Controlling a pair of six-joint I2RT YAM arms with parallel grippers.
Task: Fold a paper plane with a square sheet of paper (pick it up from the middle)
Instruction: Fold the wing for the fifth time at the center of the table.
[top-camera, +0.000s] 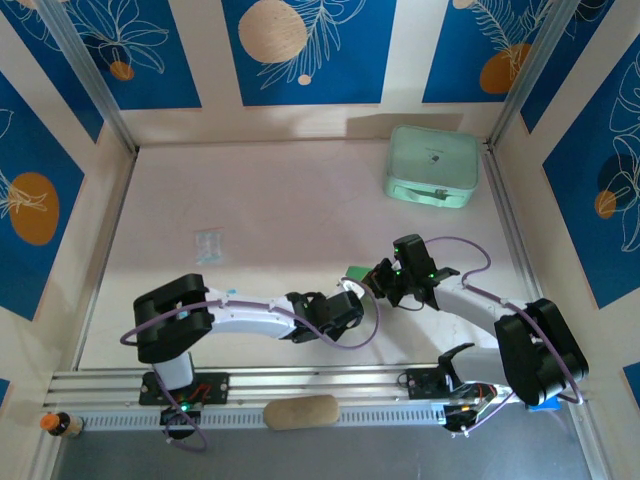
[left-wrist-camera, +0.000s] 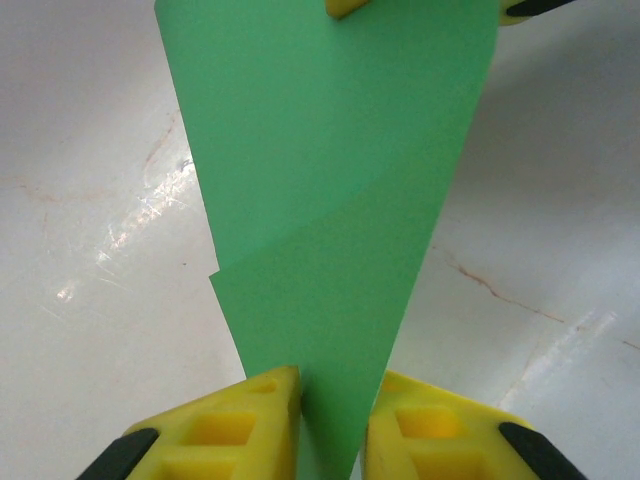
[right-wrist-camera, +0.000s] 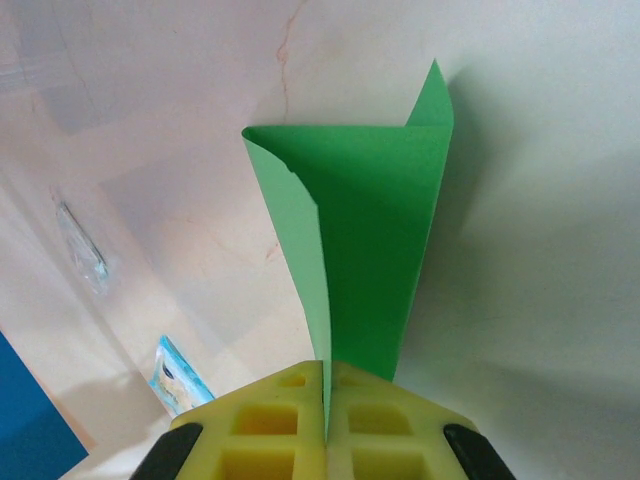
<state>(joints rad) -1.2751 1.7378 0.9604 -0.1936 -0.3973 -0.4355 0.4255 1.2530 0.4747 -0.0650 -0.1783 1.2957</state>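
Observation:
The square sheet of paper (top-camera: 356, 272) is bright green and folded into a wedge, near the table's middle front between both grippers. In the left wrist view the paper (left-wrist-camera: 330, 180) faces the camera and narrows toward my left gripper (left-wrist-camera: 332, 400). That gripper's yellow jaws stand a little apart, with the paper's narrow end in the gap. In the right wrist view the paper (right-wrist-camera: 375, 250) stands up, its two layers spreading at the far end. My right gripper (right-wrist-camera: 326, 385) is shut on its near edge. From above, the left gripper (top-camera: 350, 292) and right gripper (top-camera: 373, 279) almost meet.
A pale mint case (top-camera: 432, 166) sits at the back right. A small clear packet with blue print (top-camera: 208, 243) lies left of centre, and the packet (right-wrist-camera: 180, 375) lies left of the right gripper. A tan oblong (top-camera: 300, 411) and a small bottle (top-camera: 60, 424) rest by the front rail.

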